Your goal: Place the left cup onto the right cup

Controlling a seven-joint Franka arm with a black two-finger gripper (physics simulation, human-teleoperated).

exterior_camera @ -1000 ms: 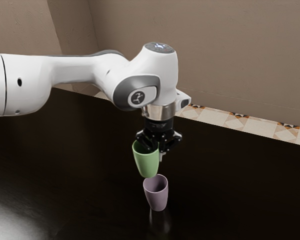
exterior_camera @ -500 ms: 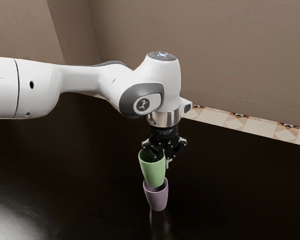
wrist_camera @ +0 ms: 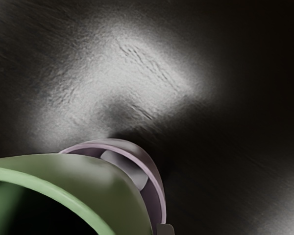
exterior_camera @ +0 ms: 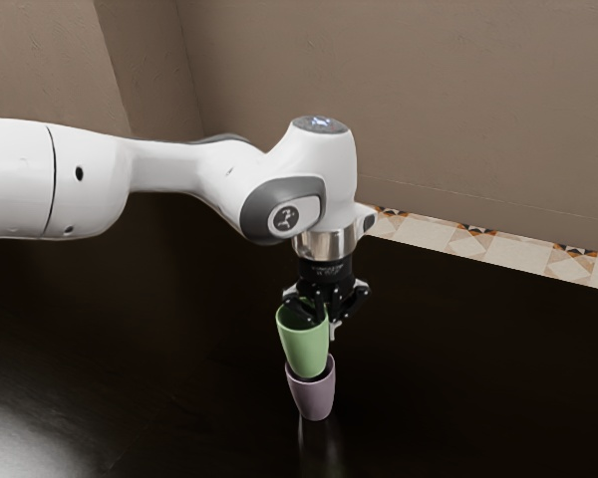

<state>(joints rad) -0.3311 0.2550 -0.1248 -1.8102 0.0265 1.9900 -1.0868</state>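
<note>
— Since a second ago the pincer [exterior_camera: 322, 311] has carried the green cup [exterior_camera: 304, 341] across and down. Then the cup hung tilted, above the purple cup [exterior_camera: 312, 396] and off to one side of it. Now its base sits in the purple cup's mouth.

— How does the pincer stand?

— Its fingers are only narrowly parted and clamped on the green cup's rim, on the side away from the arm [exterior_camera: 179, 184]. The hand points straight down, directly above the purple cup.

— Is the green cup upright?

— Nearly. Its top leans a little toward the arm's side of the purple cup, and most of its wall stands above the purple rim.

— What does the hand's camera see?

— Close under the hand is the green cup [wrist_camera: 63, 191], its rim broad and blurred. Just past it the purple cup [wrist_camera: 149, 171] shows an arc of its rim and some of its inside, and the green wall covers the rest.

— And around the purple cup?

— It stands upright on a dark, glossy table [exterior_camera: 478, 378], with a faint reflection below its foot. Far behind it a strip of patterned tiles [exterior_camera: 478, 242] runs along the foot of a brown wall [exterior_camera: 458, 100].
</note>
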